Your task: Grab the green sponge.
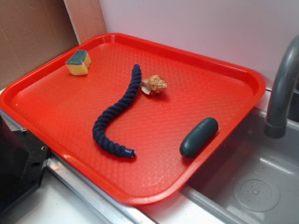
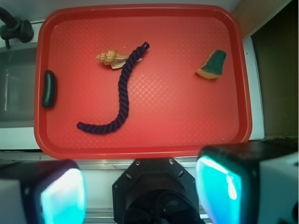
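The green sponge (image 1: 79,62) is a small yellow foam block with a dark teal top, lying near the far left corner of the red tray (image 1: 60,107). In the wrist view the sponge (image 2: 213,64) lies at the upper right of the tray (image 2: 187,140). My gripper (image 2: 140,189) is open, high above the robot base and short of the tray's near edge, with nothing between its two cyan-padded fingers (image 2: 63,196). It is far from the sponge. The gripper itself does not show in the exterior view.
A dark blue twisted rope (image 1: 114,114) curves across the tray's middle, with a tan seashell (image 1: 155,85) beside its far end. A smooth dark green capsule (image 1: 199,136) lies near the tray's right rim. A steel sink (image 1: 252,186) and grey faucet (image 1: 282,88) are to the right. The black robot base (image 1: 16,168) sits at the tray's near left.
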{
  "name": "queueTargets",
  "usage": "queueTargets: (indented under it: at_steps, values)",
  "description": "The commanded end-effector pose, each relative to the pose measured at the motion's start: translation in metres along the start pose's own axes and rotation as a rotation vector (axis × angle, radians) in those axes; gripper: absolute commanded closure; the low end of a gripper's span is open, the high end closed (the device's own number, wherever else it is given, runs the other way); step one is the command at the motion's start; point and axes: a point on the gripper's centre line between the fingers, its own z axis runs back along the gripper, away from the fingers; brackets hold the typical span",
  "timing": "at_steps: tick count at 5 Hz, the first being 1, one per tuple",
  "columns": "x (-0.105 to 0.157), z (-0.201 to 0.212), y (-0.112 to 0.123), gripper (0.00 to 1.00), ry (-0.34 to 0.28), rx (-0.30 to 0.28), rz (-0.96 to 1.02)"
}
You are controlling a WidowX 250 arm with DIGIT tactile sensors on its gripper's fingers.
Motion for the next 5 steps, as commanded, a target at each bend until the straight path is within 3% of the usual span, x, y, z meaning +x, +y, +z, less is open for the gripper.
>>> queueTargets:
  at_steps: [1,2,4,5]
  values:
    - [0.0,0.0,0.0,0.0,0.0,0.0,0.0]
    - [0.007,-0.049,0.052,0.0,0.052,-0.039,0.198]
    - [0.055,-0.092,0.111,0.0,-0.115,0.002,0.437]
    - [0.069,-0.109,0.126,0.0,-0.172,0.025,0.455]
